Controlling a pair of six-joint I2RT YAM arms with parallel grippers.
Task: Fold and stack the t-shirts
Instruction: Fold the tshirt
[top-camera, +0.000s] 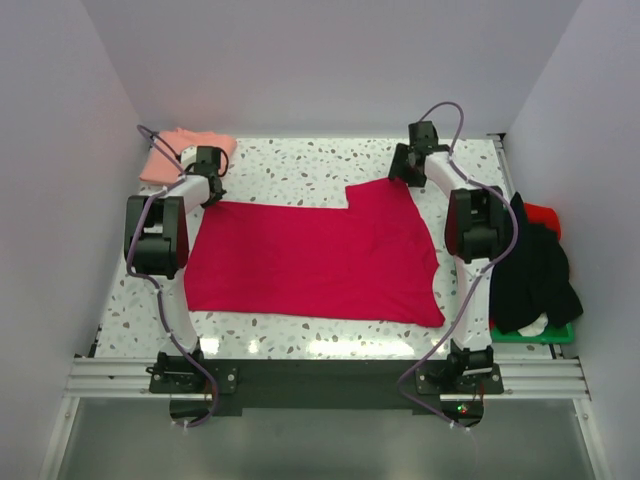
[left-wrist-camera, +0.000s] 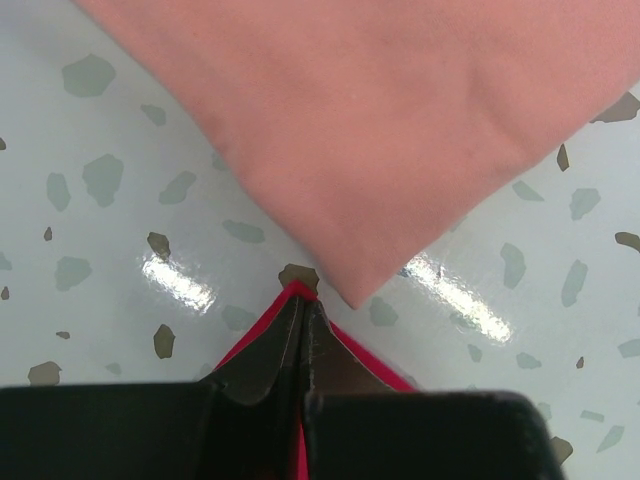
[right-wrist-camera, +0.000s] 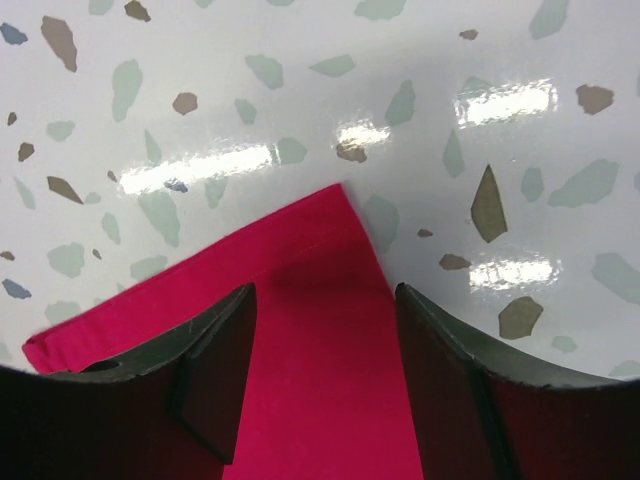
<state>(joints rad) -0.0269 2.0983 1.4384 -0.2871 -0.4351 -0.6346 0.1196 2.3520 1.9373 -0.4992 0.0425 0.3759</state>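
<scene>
A crimson-red t-shirt (top-camera: 315, 258) lies spread flat across the middle of the speckled table. My left gripper (top-camera: 211, 190) is at its far left corner, and in the left wrist view its jaws (left-wrist-camera: 302, 305) are shut on that red corner (left-wrist-camera: 290, 292). A pale salmon-pink t-shirt (top-camera: 180, 152) lies folded in the far left corner of the table, its tip (left-wrist-camera: 400, 130) just beyond my left fingertips. My right gripper (top-camera: 404, 176) hovers over the red shirt's far right corner (right-wrist-camera: 320, 300), open, with a finger on each side of the cloth.
A green tray (top-camera: 535, 333) at the right edge holds a heap of black cloth (top-camera: 535, 270) and something red (top-camera: 542, 214). White walls close in the table at the back and both sides. The arm bases sit on the near rail (top-camera: 320, 375).
</scene>
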